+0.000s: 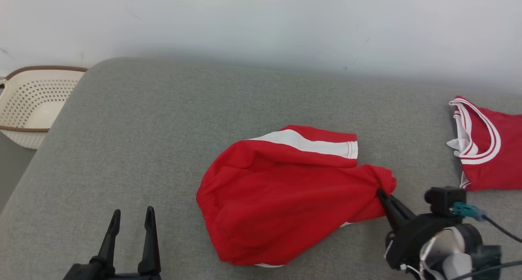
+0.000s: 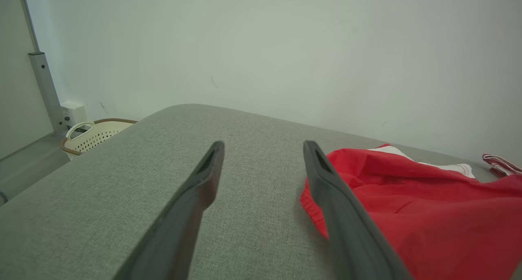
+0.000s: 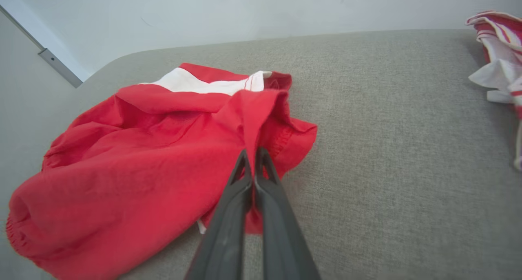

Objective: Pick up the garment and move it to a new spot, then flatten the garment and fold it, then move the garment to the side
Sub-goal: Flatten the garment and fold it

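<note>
The garment [image 1: 281, 194] is a pair of red shorts with a white side stripe, lying crumpled in the middle of the grey cushion. My right gripper [image 1: 382, 195] is shut on its right edge, and the right wrist view shows a fold of the red garment [image 3: 134, 166] pinched between the closed fingertips of that gripper [image 3: 253, 154]. My left gripper [image 1: 131, 217] stands open near the front left, apart from the cloth. In the left wrist view the left gripper [image 2: 263, 147] holds nothing, and the garment [image 2: 416, 206] lies just right of its right finger.
A second red and white garment [image 1: 487, 145] lies at the cushion's right edge. A cream perforated basket [image 1: 30, 102] stands off the far left end of the cushion [image 1: 163, 121]. A pale wall runs behind.
</note>
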